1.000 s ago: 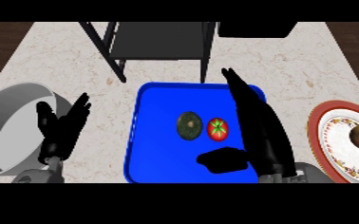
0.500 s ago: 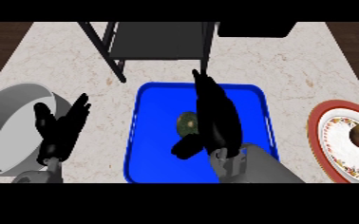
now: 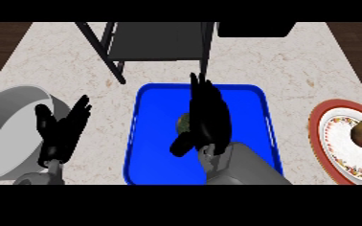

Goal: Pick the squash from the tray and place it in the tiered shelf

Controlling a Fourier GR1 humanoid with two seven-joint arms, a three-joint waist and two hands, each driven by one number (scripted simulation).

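Blue tray [image 3: 152, 139] on marbled, perhaps stone, counter [image 3: 297, 72]

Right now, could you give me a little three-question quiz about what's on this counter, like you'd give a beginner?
1. True or false: the right hand is over the blue tray.
2. Which sits at the right edge of the counter?
A. a grey bowl
B. a red-rimmed plate
C. a black shelf
3. Fill in: the left hand rests open beside the grey ____.

Key:
1. True; it covers most of the squash.
2. B. The bowl is at the left and the shelf stands at the back.
3. bowl
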